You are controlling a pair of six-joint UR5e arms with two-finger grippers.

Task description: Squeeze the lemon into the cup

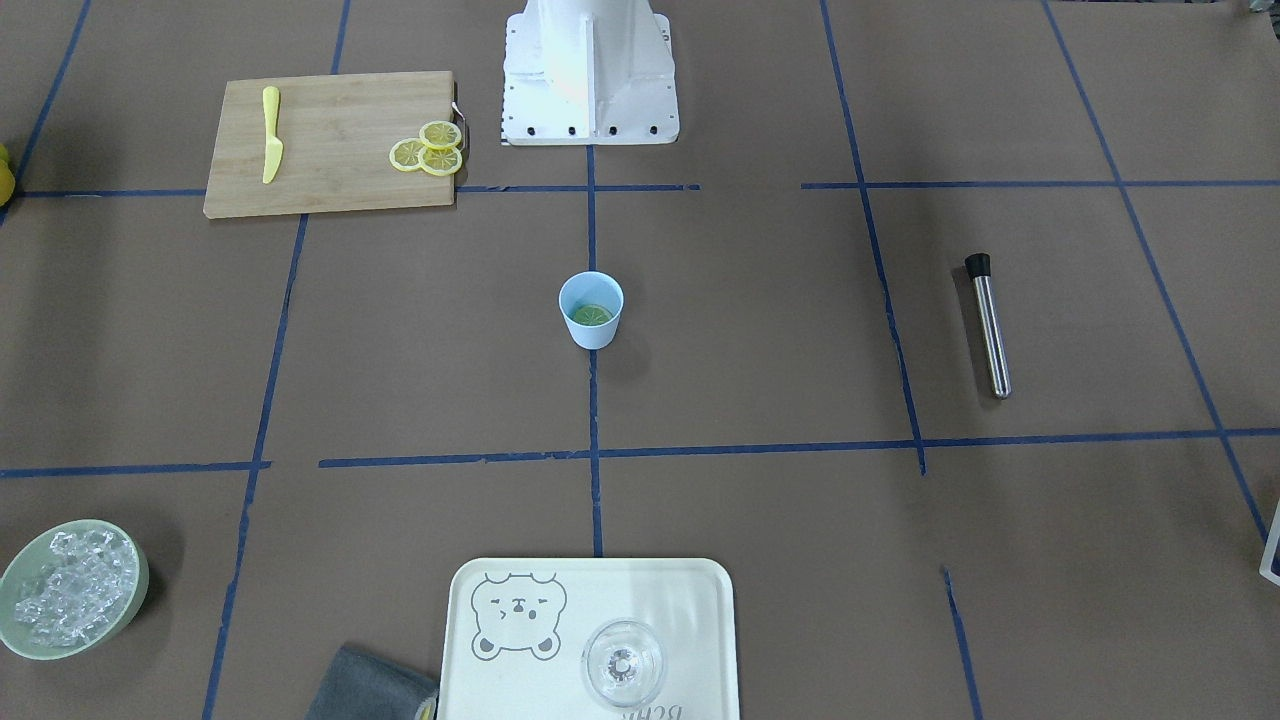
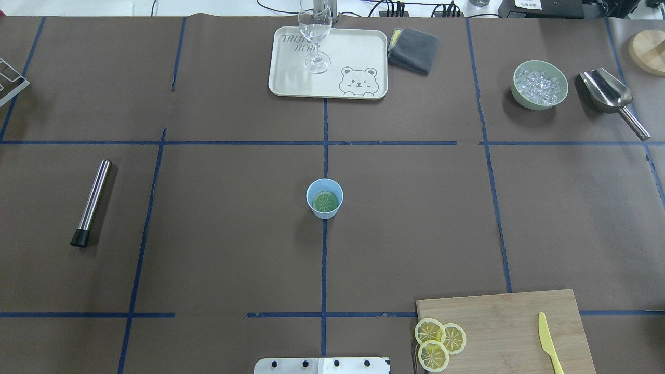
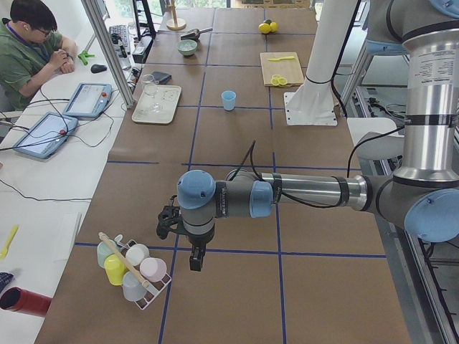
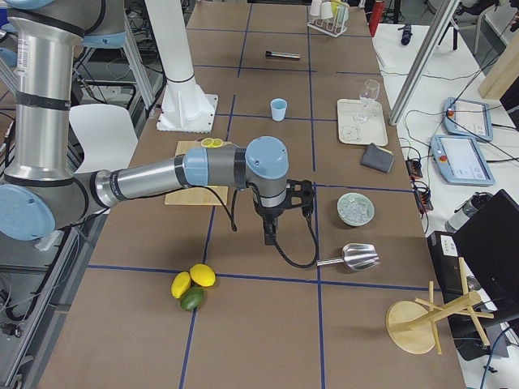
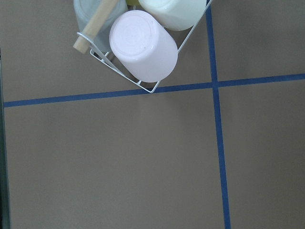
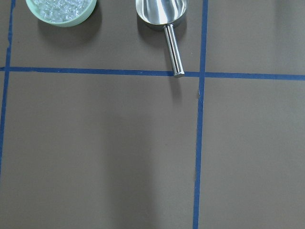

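Overhead exterior: the cup stands upright at mid-frame on the table, with a lime slice lying flat inside it. The left gripper and the right gripper show only in the side views, well away from the cup. I cannot tell whether their fingers are apart.

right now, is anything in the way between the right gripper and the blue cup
Nothing visible does. Nothing lies on the table between the right gripper and the cup. The cutting board sits to the robot's side of that line, the bowl of ice to the far side. A lime slice already lies in the cup.
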